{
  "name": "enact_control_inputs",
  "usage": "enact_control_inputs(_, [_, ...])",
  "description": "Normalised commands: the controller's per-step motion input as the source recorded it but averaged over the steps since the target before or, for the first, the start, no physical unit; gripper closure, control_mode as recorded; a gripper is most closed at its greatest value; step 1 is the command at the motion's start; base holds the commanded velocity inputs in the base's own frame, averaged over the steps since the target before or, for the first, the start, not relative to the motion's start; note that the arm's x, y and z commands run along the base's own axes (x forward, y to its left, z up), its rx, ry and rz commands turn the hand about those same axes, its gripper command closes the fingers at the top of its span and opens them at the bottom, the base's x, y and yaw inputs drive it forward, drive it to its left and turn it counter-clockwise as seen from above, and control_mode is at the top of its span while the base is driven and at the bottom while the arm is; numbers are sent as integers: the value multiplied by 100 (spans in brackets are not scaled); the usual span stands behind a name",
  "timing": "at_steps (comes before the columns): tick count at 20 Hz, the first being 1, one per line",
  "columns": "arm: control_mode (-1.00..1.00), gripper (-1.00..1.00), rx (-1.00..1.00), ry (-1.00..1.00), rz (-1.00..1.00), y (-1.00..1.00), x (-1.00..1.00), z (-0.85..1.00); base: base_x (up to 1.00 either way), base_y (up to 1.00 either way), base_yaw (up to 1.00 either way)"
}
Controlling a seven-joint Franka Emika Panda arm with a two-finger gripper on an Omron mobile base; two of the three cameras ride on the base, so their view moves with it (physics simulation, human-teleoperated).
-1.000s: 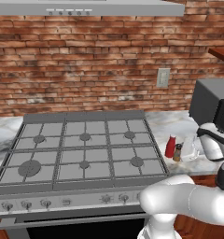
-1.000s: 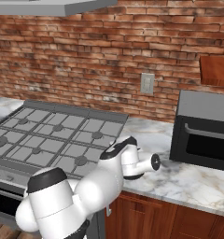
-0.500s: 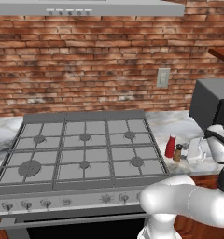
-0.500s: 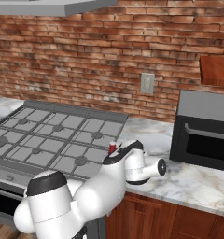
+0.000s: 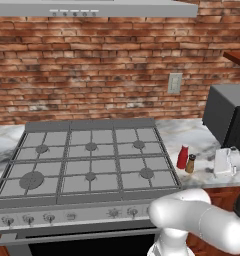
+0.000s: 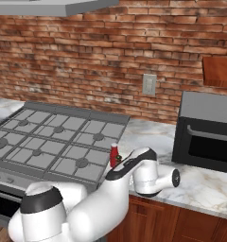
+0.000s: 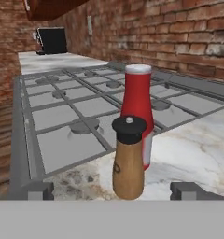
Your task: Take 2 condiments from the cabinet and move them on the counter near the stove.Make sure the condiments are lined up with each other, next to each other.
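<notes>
You have the red bottle (image 5: 182,156) and brown shaker (image 5: 191,163) standing side by side at the counter (image 5: 202,142) edge by the stove (image 5: 87,165); end effector (image 7: 112,190) open, holding nothing.

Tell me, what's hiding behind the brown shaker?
The red bottle stands right behind the brown shaker, with the stove beyond. The shaker covers part of the bottle's lower side.

I was in a home kitchen. A six-burner steel stove (image 5: 89,165) sat under a range hood (image 5: 99,7) against a red brick wall (image 5: 92,70). Beside it ran a marble counter (image 6: 205,184) with a black microwave (image 6: 207,132)
</notes>
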Motion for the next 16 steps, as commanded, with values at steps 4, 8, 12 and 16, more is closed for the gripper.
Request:
enact_control_inputs(4, [-100, -100, 1, -2, 0, -2, -61, 74, 0, 0, 0])
enact_control_inputs(8, [-100, -100, 0, 3, 0, 7, -42, 95, 0, 0, 0])
enact_control_inputs(12, [-100, -100, 0, 24, -7, 26, -43, 98, 0, 0, 0])
enact_control_inputs(16, [-100, -100, 0, 38, -20, 28, -40, 80, 0, 0, 0])
